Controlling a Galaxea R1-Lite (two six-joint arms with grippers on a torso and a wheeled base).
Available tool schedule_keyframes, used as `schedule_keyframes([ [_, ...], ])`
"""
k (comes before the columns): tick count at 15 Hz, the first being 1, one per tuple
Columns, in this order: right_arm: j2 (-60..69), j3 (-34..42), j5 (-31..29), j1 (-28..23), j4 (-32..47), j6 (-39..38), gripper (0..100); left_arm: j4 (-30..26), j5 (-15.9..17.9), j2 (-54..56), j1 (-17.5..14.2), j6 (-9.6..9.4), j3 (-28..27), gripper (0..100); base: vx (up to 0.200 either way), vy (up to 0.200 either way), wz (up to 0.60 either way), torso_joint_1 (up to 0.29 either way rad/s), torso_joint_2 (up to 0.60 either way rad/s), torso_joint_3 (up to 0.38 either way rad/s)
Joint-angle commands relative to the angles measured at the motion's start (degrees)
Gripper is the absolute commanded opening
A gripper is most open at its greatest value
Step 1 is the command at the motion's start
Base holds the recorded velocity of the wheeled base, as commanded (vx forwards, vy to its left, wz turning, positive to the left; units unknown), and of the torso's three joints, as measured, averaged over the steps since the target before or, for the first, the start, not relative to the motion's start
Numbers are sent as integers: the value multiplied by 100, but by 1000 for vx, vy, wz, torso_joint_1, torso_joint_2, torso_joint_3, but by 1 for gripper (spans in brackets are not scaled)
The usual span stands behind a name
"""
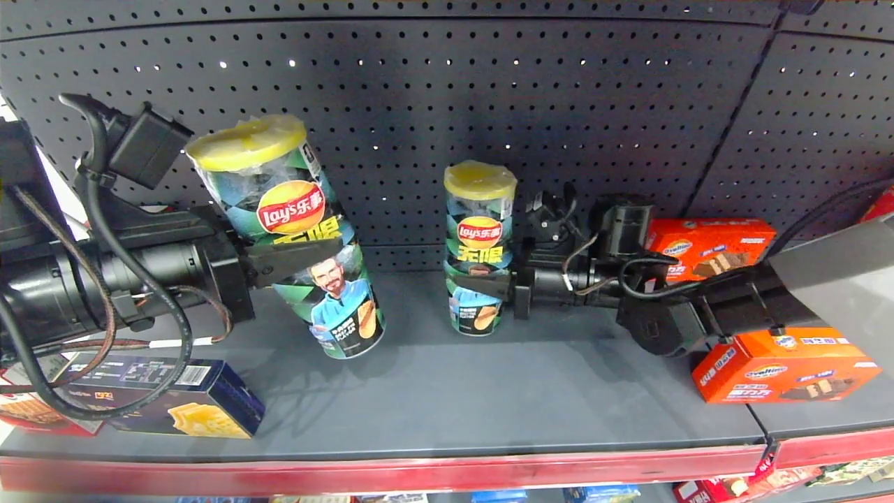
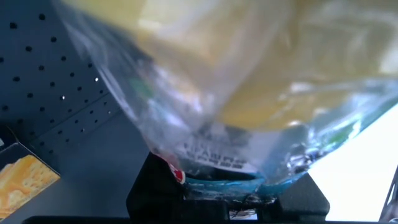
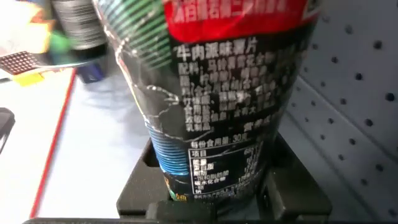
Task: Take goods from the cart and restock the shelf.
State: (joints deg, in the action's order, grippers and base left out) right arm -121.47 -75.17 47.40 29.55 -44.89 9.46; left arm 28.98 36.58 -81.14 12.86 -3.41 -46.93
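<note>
Two green chip cans with yellow lids are at the dark shelf (image 1: pixel 433 391). My left gripper (image 1: pixel 293 255) is shut on the left chip can (image 1: pixel 293 230), which tilts with its base just above or touching the shelf; its wrapped yellow lid (image 2: pixel 249 68) is close to the left wrist camera. The right chip can (image 1: pixel 478 244) stands upright near the pegboard, with my right gripper (image 1: pixel 489 283) shut around its lower half. In the right wrist view that can's printed side (image 3: pixel 217 106) sits between the black fingers (image 3: pixel 134 186).
A dark blue box (image 1: pixel 167 402) lies at the shelf's front left. Two orange boxes (image 1: pixel 782 363) (image 1: pixel 705 244) rest at the right. The black pegboard (image 1: pixel 489 91) backs the shelf, and a red strip (image 1: pixel 391 471) runs along the front edge.
</note>
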Motion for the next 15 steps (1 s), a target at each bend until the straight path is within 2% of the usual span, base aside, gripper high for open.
schedule_keyframes([
  [1, 897, 1452, -117, 262, -785, 12, 0, 3, -2, 46, 23, -1, -62, 0, 0, 0, 0, 0, 0, 0],
  [3, 1029, 2428, -117, 490, -1734, 12, 0, 3, -2, 72, 23, -1, -62, 0, 0, 0, 0, 0, 0, 0],
  [4, 1037, 2744, -117, 596, -2042, 3, 0, 3, -11, 107, 23, -1, -62, 0, 0, 0, 0, 0, 0, 0],
  [5, 1037, 2744, -117, 596, -2042, 3, 0, 3, -11, 107, 23, -1, -62, 0, 0, 0, 0, 0, 0, 0],
  [6, 1011, 3236, -117, 710, -2455, 3, 0, 3, -20, 169, 15, 7, 0, 0, 0, 0, 0, 0, 0, 0],
  [15, 651, 3298, -55, 552, -2534, 21, 0, -15, -55, 336, -12, 16, 79, 0, 0, 0, 0, 0, 0, 0],
])
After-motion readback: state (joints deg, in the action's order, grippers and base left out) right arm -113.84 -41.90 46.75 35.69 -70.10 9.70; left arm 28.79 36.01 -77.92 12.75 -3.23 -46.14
